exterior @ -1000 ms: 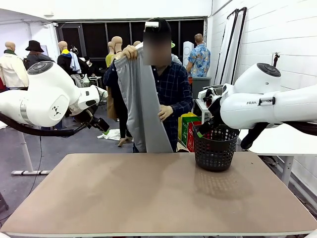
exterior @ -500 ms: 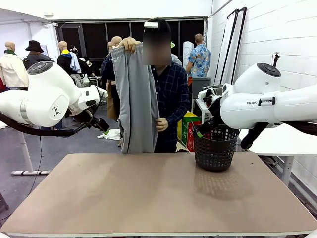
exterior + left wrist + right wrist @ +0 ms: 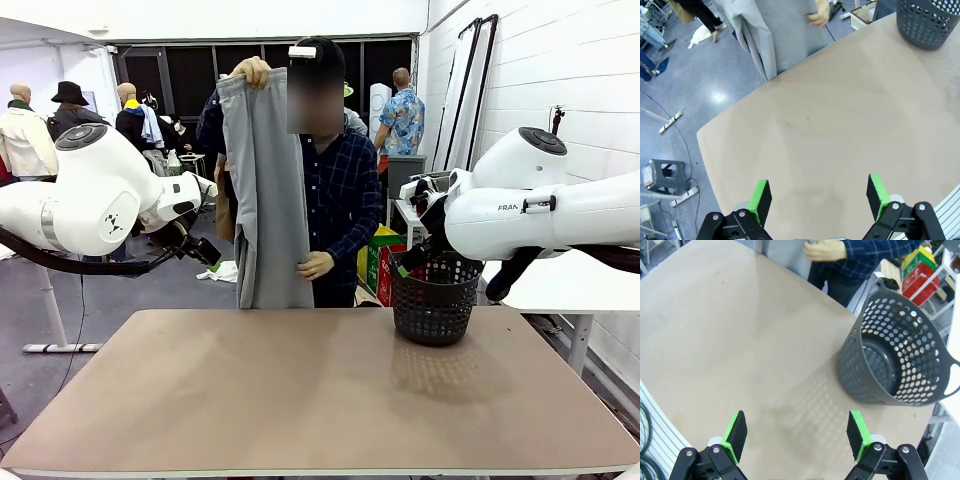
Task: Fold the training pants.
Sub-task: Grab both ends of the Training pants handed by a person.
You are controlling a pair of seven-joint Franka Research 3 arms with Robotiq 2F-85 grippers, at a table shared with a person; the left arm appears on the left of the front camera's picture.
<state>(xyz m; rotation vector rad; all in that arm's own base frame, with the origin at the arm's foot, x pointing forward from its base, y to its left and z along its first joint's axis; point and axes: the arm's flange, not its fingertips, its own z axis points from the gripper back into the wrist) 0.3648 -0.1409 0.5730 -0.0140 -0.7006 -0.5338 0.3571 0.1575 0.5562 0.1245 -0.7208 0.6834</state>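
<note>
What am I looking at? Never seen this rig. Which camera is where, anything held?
Two white robot arms share a table with a person at its far side. The front picture looks across the table from between the arms. The other two come from cameras on each wrist, looking along the green-padded fingers: the left tool and the right tool, both open, holding nothing, above the tabletop. A dark mesh basket stands on the table near the right arm. The person holds the grey training pants up in the air, one hand at the top, the other hand lower down; they hang beyond the far edge, not on the table.
</note>
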